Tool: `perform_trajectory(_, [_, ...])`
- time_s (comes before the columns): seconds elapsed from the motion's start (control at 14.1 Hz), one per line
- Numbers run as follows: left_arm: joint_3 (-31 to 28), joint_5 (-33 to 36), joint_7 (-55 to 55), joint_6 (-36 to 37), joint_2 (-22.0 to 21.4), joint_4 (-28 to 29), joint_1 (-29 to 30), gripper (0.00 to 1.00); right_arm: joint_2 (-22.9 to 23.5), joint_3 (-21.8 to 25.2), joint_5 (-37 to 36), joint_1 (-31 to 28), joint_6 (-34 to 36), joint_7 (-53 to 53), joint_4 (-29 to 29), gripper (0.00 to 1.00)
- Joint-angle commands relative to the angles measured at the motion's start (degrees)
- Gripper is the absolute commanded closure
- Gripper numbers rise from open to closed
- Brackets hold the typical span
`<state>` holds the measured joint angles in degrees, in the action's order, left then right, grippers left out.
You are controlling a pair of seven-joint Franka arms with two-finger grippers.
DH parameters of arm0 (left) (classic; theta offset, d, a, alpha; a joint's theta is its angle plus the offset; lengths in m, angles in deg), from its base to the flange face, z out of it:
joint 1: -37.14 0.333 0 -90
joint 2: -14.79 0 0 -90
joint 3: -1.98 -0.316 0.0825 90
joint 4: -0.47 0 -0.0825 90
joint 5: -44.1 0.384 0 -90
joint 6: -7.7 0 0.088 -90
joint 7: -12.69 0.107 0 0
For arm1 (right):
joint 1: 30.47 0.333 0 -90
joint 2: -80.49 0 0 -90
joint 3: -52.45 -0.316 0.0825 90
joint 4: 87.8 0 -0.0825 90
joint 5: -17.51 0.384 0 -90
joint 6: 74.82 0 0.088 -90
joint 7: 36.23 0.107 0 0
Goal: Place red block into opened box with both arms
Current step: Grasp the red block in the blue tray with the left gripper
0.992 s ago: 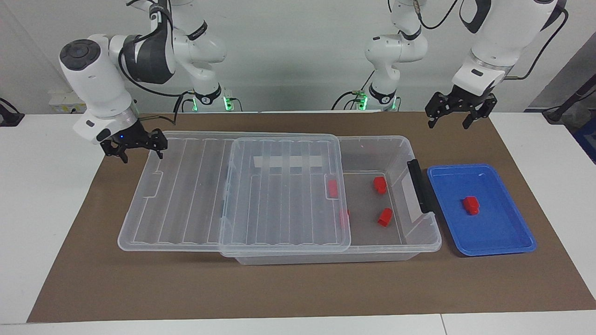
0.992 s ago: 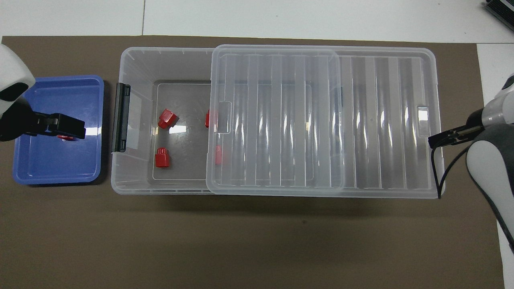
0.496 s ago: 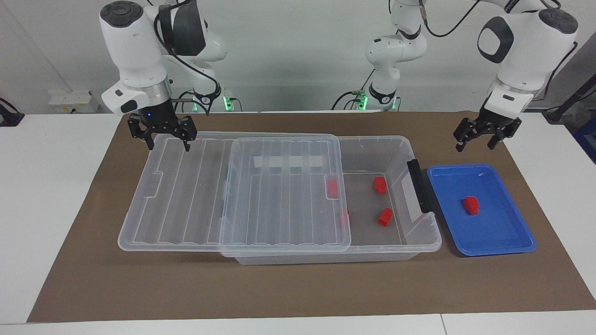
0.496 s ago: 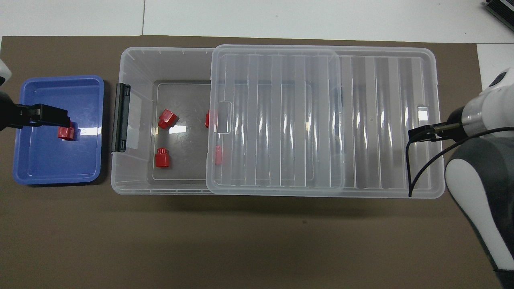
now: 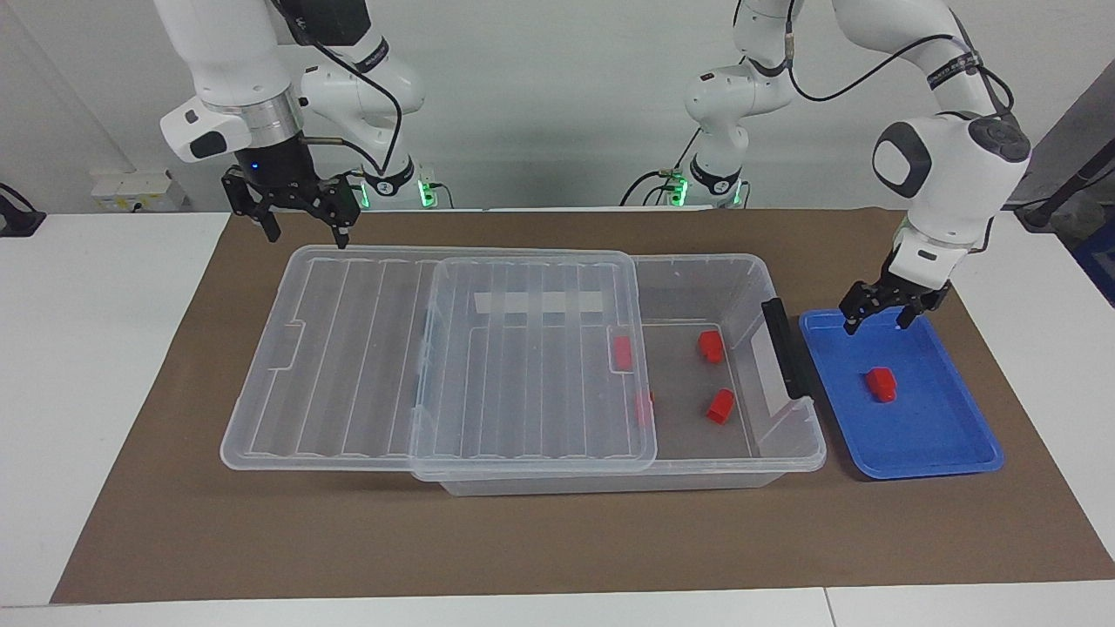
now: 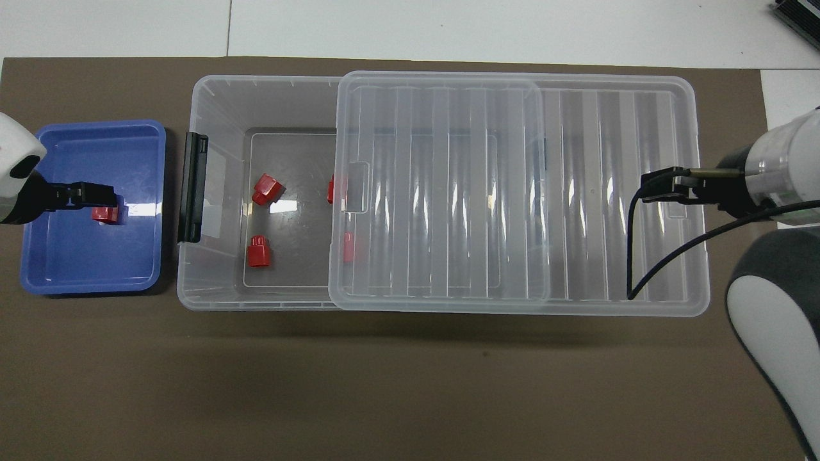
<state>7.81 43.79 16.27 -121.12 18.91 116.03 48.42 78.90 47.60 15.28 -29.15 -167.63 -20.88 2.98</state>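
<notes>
The red block (image 5: 881,384) lay alone in the blue tray (image 5: 949,453), which sat just beside the box (image 5: 788,453) toward the left arm's end of the table. It looked like a small hard plastic piece: light, stiff, not fragile, probably a bit slick on its glossy faces. Best hold judged to be across the chunky body, on two flat sides, not on the tapered end, where the fingers could slide off.

The left gripper (image 5: 875,319) hung in the air over the tray, fingers spread wide, holding nothing, not yet touching the block. The right gripper (image 5: 296,222) hung in the air over the edge of the lid (image 5: 348,366) at the right arm's end, fingers also spread wide and empty.

The lid was slid partway off toward the right arm's end, leaving the box open at the black handle (image 5: 781,344) end.

Counts: two arms, two grippers, one box, one lid, one tray. Red blocks: five in all, one in the tray and four in the box. Of those four, two lay in the open part (image 5: 711,346) (image 5: 720,406), and two showed through the lid's edge (image 5: 622,351) (image 5: 644,407).
</notes>
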Motion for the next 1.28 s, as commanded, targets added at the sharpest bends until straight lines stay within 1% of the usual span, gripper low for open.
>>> perform_trajectory(0.0, [0.50, 0.04, 2.21, -6.52, 2.28, 2.82, 1.98, 0.00, 3.34, -0.24, 0.99, -0.45, 4.21, 0.82, -6.73, 0.00])
perform_trajectory(0.07, [0.50, 0.04, 4.04, -7.57, 3.77, 2.47, 2.68, 0.00, 3.61, -0.16, 0.91, -0.53, 4.57, 0.74, -6.23, 0.00])
perform_trajectory(0.28, [0.42, 0.13, 5.73, -14.86, 8.78, 2.38, 2.87, 0.00, 2.47, -0.16, 1.08, -1.32, 4.57, 0.21, -3.77, 0.00])
perform_trajectory(0.57, [0.50, 0.13, 7.66, -19.52, 13.36, 2.29, 6.02, 0.00, 1.94, -0.16, 1.08, -1.76, 4.83, 0.03, -2.80, 0.00])
perform_trajectory(0.85, [0.50, 0.13, 10.13, -20.24, 14.16, 2.38, 7.17, 0.02, 1.59, -0.16, 1.08, -1.85, 5.54, -0.94, -2.44, 0.00])
perform_trajectory(0.92, [0.42, 0.13, 10.13, -20.24, 14.16, 2.47, 7.17, 0.05, 1.59, -0.16, 1.08, -1.85, 5.45, -0.94, -2.44, 0.00])
perform_trajectory(0.99, [0.42, 0.13, 10.13, -20.24, 14.16, 2.47, 7.09, 0.15, 1.59, -0.16, 1.08, -1.85, 5.45, -0.94, -2.44, 0.00])
perform_trajectory(1.2, [0.42, 0.13, 10.13, -19.54, 14.16, 2.47, 6.56, 0.61, 1.59, -0.16, 1.08, -1.76, 5.45, -0.94, -2.44, 0.00])
